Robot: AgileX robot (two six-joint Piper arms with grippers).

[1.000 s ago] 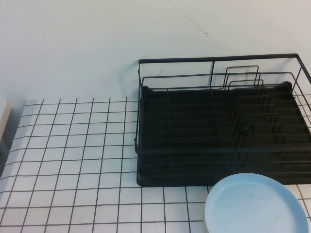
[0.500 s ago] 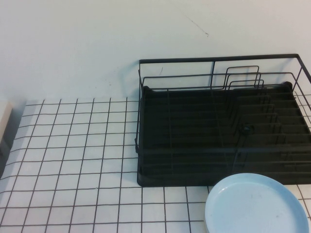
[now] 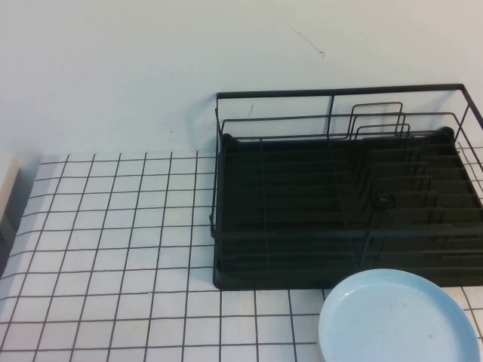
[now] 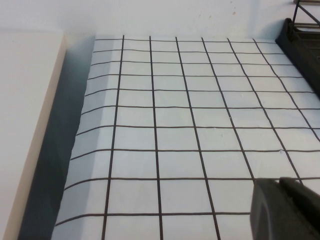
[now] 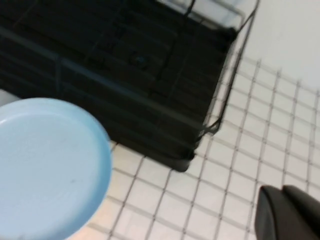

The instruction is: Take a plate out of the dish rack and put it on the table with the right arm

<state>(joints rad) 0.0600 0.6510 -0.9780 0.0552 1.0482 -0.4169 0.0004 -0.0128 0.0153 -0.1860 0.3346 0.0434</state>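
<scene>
The light sky-blue plate (image 3: 398, 319) lies flat on the gridded white table (image 3: 113, 226), just in front of the dish rack's near right corner. The black wire dish rack (image 3: 339, 204) holds no plates. Neither gripper shows in the high view. In the right wrist view, my right gripper (image 5: 280, 190) is shut and empty above the table (image 5: 280, 115), apart from the plate (image 5: 45, 165) and the rack (image 5: 125, 65). In the left wrist view, my left gripper (image 4: 278, 182) is shut and empty over the table (image 4: 175, 125), with the rack's corner (image 4: 300, 35) far off.
A cream-white slab (image 4: 25, 125) borders the table on the left side and also shows at the left edge of the high view (image 3: 6, 181). A plain white wall stands behind the rack. Open gridded table lies left of the rack.
</scene>
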